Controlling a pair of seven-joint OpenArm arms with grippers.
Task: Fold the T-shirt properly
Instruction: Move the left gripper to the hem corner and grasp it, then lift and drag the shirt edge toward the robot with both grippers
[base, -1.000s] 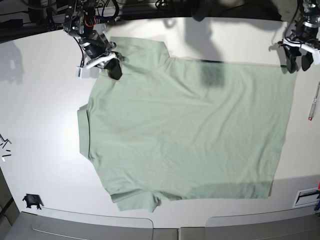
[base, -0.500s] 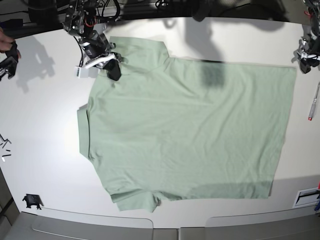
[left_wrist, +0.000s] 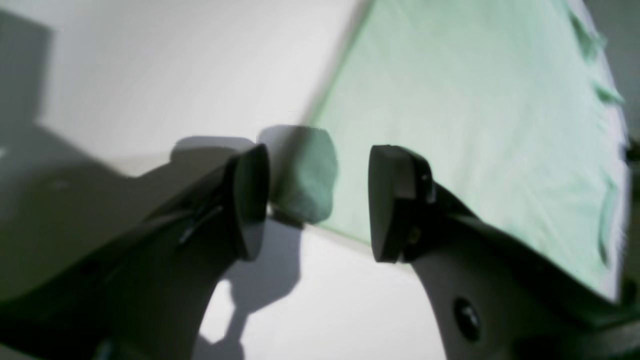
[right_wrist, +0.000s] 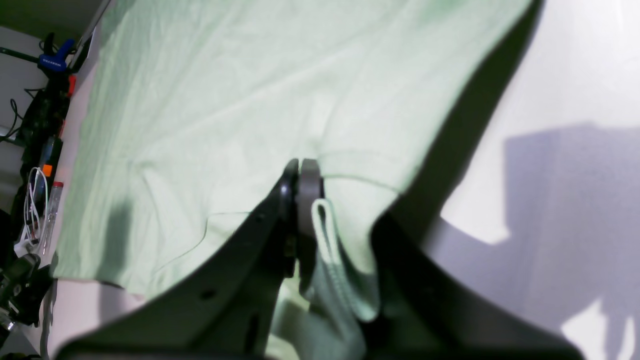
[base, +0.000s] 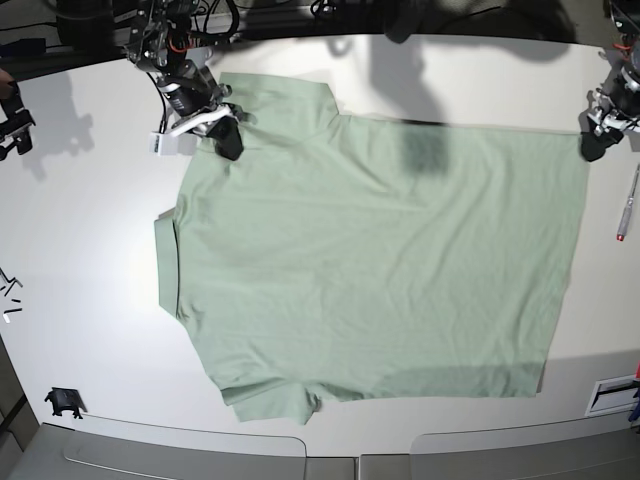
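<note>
A white worktop (base: 90, 180) carries a red-tipped pen (base: 627, 203) at 3 o'clock and a small black clip (base: 64, 402) at 8 o'clock.

Surface: wide white matte table (base: 90, 200).
On it: pale mint-green short-sleeved T-shirt (base: 380, 260) spread flat; red-tipped pen (base: 628, 203) by the edge.

Both arms dark, mostly black. Left gripper (left_wrist: 320, 200): two thick matte black fingers (left_wrist: 395, 200) with flat rounded pads, one round screw recess low on the finger base. Right gripper (right_wrist: 299, 182): black fingers, grey pad faces, small holes along the finger body. In base view the right arm (base: 175, 60) shows black links, looped black cables, a red part, a white bracket.
</note>
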